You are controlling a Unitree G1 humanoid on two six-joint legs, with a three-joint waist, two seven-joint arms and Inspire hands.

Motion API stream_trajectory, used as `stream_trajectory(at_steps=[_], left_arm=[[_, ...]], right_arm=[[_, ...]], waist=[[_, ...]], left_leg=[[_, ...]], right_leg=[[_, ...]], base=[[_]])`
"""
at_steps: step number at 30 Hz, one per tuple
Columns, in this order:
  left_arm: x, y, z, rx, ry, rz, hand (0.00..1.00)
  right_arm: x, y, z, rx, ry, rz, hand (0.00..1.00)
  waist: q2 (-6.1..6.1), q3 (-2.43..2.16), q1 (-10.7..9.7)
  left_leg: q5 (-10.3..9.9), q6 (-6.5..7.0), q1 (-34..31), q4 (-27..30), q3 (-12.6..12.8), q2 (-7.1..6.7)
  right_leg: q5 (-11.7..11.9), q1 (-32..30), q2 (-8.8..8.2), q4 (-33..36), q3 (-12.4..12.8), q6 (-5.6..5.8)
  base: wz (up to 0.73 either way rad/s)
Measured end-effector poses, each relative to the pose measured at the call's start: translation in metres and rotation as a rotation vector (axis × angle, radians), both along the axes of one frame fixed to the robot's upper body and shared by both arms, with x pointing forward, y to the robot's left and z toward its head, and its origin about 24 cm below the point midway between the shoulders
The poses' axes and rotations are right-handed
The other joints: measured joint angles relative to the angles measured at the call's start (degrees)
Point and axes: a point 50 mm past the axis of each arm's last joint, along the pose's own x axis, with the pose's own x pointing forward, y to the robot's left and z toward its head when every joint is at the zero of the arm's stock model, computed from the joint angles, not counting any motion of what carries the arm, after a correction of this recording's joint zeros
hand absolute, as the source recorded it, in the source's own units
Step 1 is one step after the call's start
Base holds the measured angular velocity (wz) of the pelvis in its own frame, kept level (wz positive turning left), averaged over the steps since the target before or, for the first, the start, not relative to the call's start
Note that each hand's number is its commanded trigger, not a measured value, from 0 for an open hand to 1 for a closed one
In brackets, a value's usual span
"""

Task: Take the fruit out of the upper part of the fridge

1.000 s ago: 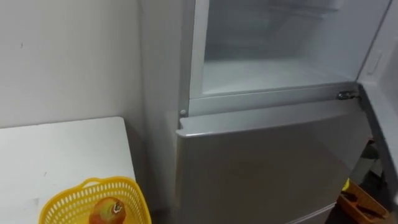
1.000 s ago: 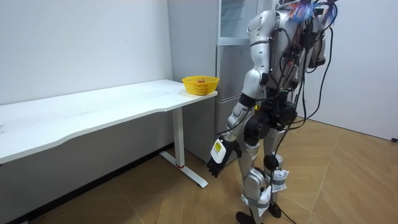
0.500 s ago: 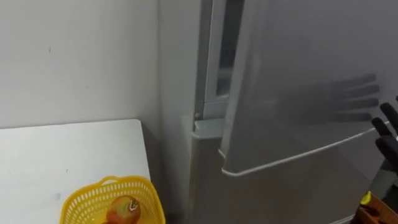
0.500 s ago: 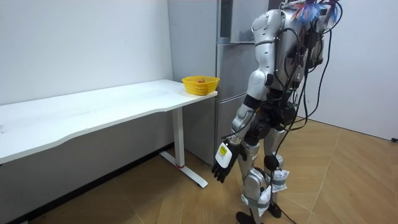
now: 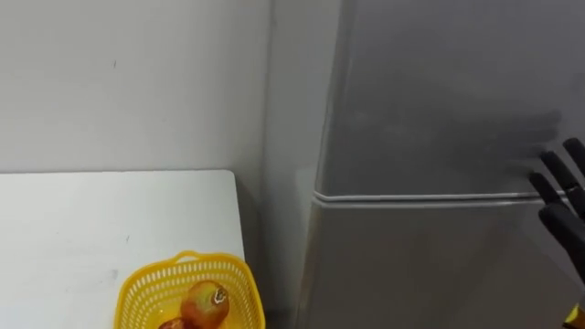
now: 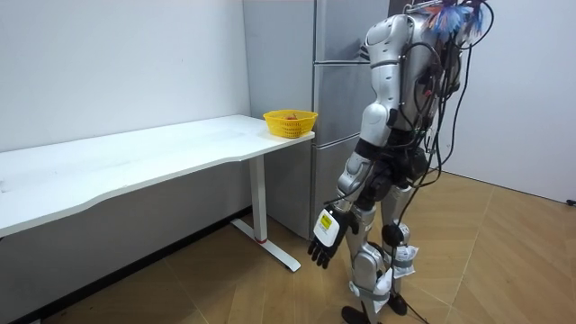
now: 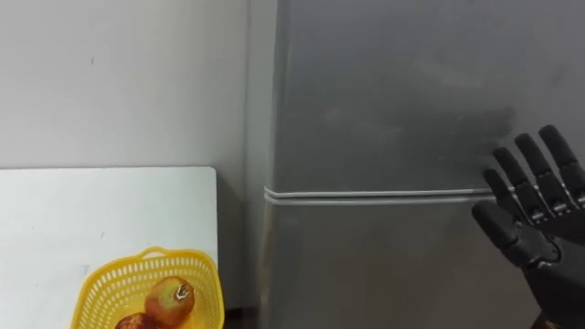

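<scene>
Logged fingers (image 7: 530, 169) of the right hand (image 7: 528, 239) straight and spread before the shut upper fridge door (image 7: 393, 91); contact with it not discernible, wrist cut off at the frame edge. Saw the left hand (image 6: 323, 239) hanging low by the leg, fingers loosely open, holding nothing. Found a reddish fruit (image 7: 170, 299) in the yellow basket (image 7: 206, 274) on the white table (image 7: 73, 210), with a second fruit (image 7: 135, 322) cut off below.

The way inside is being blocked by the shut upper fridge door (image 5: 439, 100); beside it, bare table (image 5: 91, 219) is being left free around the yellow basket (image 5: 137, 297).
</scene>
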Motion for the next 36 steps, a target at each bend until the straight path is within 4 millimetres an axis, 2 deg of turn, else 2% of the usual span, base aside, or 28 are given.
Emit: stream_trajectory(at_steps=[12, 16, 19, 21, 24, 26, 29, 31, 32, 36], left_arm=[[0.0, 0.001, 0.0, 0.015, -0.002, 0.0, 0.0], [0.0, 0.003, 0.001, 0.046, -0.005, 0.006, 0.0], [-0.001, 0.002, 0.001, 0.05, -0.004, 0.009, 0.0], [-0.001, 0.002, 0.001, 0.058, -0.007, 0.008, 0.0], [0.0, 0.002, 0.001, 0.06, -0.012, 0.007, 0.0], [0.001, 0.0, 0.001, 0.062, -0.015, 0.009, 0.0], [0.003, -0.001, 0.0, 0.073, -0.018, 0.001, 0.0], [0.007, -0.003, 0.0, 0.07, -0.017, -0.022, 0.0], [0.01, -0.005, 0.0, 0.068, -0.021, -0.036, 0.0], [0.02, -0.005, 0.0, 0.07, -0.029, -0.042, 0.0]], right_arm=[[-0.001, -0.001, -0.001, 0.009, 0.002, -0.002, 0.0], [-0.008, -0.006, -0.008, 0.031, 0.029, -0.038, 0.0], [-0.013, -0.013, -0.013, 0.089, 0.061, -0.119, 0.0], [-0.014, -0.017, -0.015, 0.093, 0.103, -0.19, 0.0], [-0.019, -0.027, -0.017, 0.033, 0.171, -0.304, 0.0], [-0.027, -0.036, -0.021, -0.025, 0.252, -0.441, 0.0], [-0.037, -0.048, -0.039, -0.062, 0.393, -0.603, 0.0], [-0.041, -0.054, -0.048, -0.057, 0.467, -0.69, 0.0], [-0.043, -0.057, -0.052, -0.052, 0.506, -0.74, 0.0], [-0.048, -0.054, -0.075, -0.017, 0.653, -0.858, 0.0]], waist=[[0.23, -0.03, -0.1], [0.15, -0.23, -0.7], [0.39, -0.26, -0.9], [0.73, -0.32, -1.9], [1.13, -0.25, -2.2], [1.67, -0.22, -2.4], [1.64, -0.1, -3.1], [1.78, 0.16, -3.4], [1.99, 0.12, -3.4], [1.75, 0.11, -3.1]], left_leg=[[0.0, 0.0, 0.0, 0.2, -0.2, 0.01], [0.0, 0.0, -0.7, 0.5, -0.9, -0.04], [0.0, 0.0, -0.6, 0.5, -0.7, -0.06], [0.0, 0.0, -0.7, 0.4, -0.8, -0.08], [0.0, 0.0, -0.7, 0.3, -0.7, -0.08], [0.0, -0.01, -0.4, 0.3, -0.5, -0.03], [0.0, -0.01, -0.6, 0.3, -0.5, -0.04], [0.0, -0.01, -0.7, 0.2, -0.4, -0.09], [0.0, 0.0, -0.9, 0.1, -0.4, -0.12], [0.1, -0.16, -0.9, -0.5, 0.3, 0.03]], right_leg=[[0.0, 0.0, -0.04, 0.1, 0.1, -0.01], [0.0, -0.1, -0.07, -0.4, -0.3, 0.01], [0.1, 0.0, 0.0, -0.7, -0.1, 0.07], [0.1, 0.0, 0.03, -0.8, -0.1, 0.1], [0.1, -0.1, 0.05, -0.9, 0.1, 0.11], [0.1, -0.2, 0.08, -0.9, 0.2, 0.1], [0.1, -0.1, 0.08, -0.8, 0.2, 0.11], [0.1, -0.4, 0.04, -0.7, 0.2, 0.11], [0.1, -1.0, -0.02, -0.7, 0.3, 0.13], [0.1, -1.6, 0.21, -0.6, 1.0, 0.04]], base=[[0.0], [0.08], [-0.01], [0.0], [-0.03], [-0.02], [0.0], [0.0], [-0.05], [-0.09]])
